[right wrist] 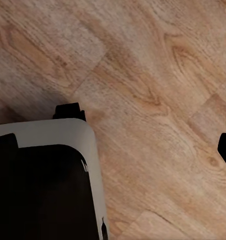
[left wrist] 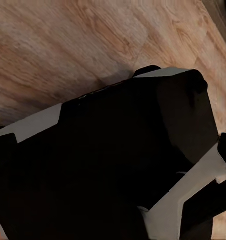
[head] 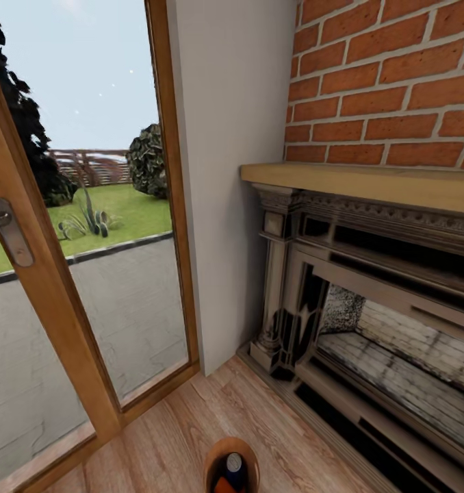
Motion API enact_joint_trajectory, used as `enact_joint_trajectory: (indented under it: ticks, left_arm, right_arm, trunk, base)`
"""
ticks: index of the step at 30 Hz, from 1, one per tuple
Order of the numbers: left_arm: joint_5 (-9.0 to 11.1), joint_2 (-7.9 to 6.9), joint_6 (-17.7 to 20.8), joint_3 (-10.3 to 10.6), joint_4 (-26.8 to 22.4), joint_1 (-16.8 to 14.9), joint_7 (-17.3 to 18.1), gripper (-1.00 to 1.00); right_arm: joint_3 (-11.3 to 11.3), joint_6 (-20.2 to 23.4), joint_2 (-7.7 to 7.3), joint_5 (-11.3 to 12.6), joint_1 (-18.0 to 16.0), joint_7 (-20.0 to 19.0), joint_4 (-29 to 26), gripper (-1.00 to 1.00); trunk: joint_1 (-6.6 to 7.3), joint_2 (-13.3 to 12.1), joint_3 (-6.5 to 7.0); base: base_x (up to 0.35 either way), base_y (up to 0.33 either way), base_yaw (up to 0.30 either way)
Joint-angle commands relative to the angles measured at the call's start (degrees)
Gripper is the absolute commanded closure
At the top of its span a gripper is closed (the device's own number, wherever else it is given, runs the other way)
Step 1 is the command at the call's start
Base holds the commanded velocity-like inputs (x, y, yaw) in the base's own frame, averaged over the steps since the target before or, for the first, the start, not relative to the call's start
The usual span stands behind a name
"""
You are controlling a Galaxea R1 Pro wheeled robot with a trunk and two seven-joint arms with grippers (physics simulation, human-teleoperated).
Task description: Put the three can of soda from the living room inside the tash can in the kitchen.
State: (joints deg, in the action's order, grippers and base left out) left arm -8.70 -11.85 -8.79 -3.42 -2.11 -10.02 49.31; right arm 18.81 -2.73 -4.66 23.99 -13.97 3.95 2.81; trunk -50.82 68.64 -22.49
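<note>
Head view, left to right: a wood-framed glass door [head: 68,301] with a metal handle plate [head: 10,231] looks out on paving, lawn and shrubs. A white wall section [head: 225,171] follows. At right stands the red-brick fireplace [head: 389,82] with a light wooden mantel [head: 369,183] over a carved dark surround [head: 287,274].

At the lower edge, on the light wood floor [head: 170,431], sits the tash can [head: 218,455]. Inside it are a dark blue can of soda [head: 235,467] with a silvery top and an orange can of soda [head: 224,486].

Both wrist views show wood floor and dark-and-white robot body [left wrist: 118,160]. The state of either gripper cannot be determined.
</note>
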Motion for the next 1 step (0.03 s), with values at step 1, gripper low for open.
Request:
enact_joint_trajectory:
  ticks: [1]
  left_arm:
    - [0.0, 0.12, 0.0, 0.0, 0.0, 0.0, 0.0, -1.0]
  right_arm:
    - [0.0, 0.0, 0.0, 0.0, 0.0, 0.0, 0.0, -1.0]
  trunk:
    - [0.0, 0.0, 0.0]
  base:
    - [0.0, 0.0, 0.0]
